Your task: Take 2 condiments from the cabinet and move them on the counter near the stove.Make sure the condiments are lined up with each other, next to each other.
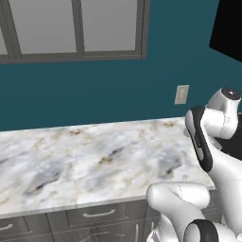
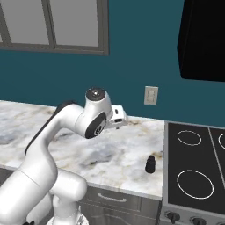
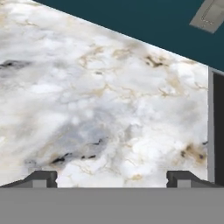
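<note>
Marble counter [image 2: 132,145] runs across the middle of the right base view, and on it, lower right of centre, a squat black shaker [image 2: 150,164] stands upright, its long axis vertical and its narrower top pointing up. It sits just beside the left edge of the black stove [image 2: 193,176], whose white ring burners fill the lower right corner of that frame, and it is near the counter's front edge. The white arm rises from the lower left there, and its hand reaches toward the teal wall [image 2: 132,74], above the counter and well apart from the shaker. In the hand view the gripper [image 3: 112,177] has its two dark fingertips [image 3: 41,178] far apart at the bottom of the frame, jaws spread wide with nothing between them but veined marble. A strip of the stove shows at that frame's right edge, and a wall outlet [image 3: 211,15] sits in its upper right corner.
</note>
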